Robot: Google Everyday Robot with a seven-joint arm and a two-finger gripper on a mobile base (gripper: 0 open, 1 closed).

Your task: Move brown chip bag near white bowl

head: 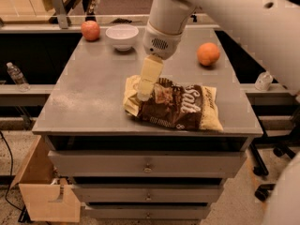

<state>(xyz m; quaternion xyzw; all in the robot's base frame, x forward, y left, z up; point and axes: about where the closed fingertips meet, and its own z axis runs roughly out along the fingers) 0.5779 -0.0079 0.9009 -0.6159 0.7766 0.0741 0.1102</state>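
Now the gripper (pixel 143 93) is at the chip bag's (pixel 180 109) left end; whether it grips, I cannot tell. The bowl (pixel 122 35) sits well apart.

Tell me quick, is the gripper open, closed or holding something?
Gripper: down at the end of the large crinkled dark-brown chip bag nearer the small round white bowl; open, closed or holding cannot be told.

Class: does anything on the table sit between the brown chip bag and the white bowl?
Nothing visible does. The gripper is at the left end of the brown chip bag, and the path to the white bowl shows no object. One reddish apple sits left of the bowl, an orange far right.
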